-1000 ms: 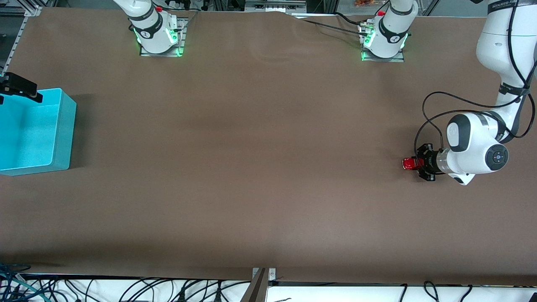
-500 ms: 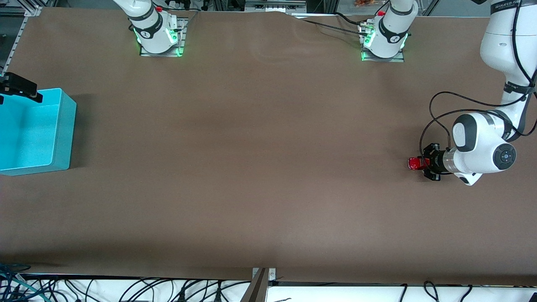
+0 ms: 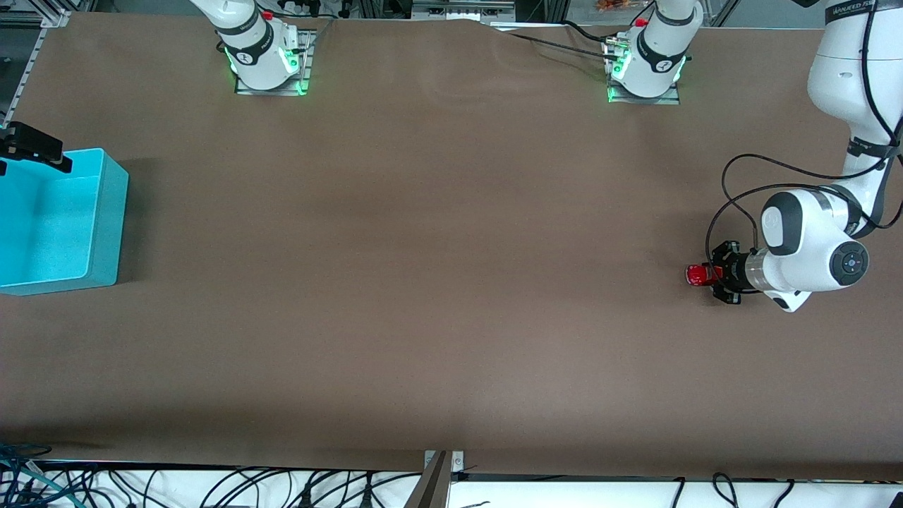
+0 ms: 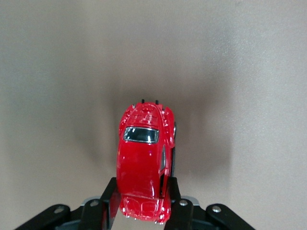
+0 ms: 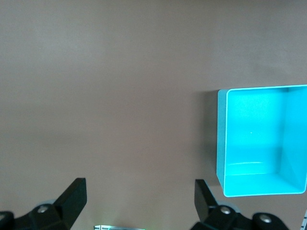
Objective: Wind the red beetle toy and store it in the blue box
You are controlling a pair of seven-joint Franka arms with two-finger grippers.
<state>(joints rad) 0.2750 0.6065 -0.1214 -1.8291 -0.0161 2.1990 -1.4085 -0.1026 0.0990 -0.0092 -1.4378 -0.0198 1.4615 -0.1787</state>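
The left gripper is low and points almost straight down, fingers squeezing the red beetle toy on the table. The right gripper waits near the blue box, fingers wide apart, holding nothing.

The left gripper is clamped on the tail end of the red toy car, one black finger pressed against each side. The car's nose points away from the gripper, over the brown table.
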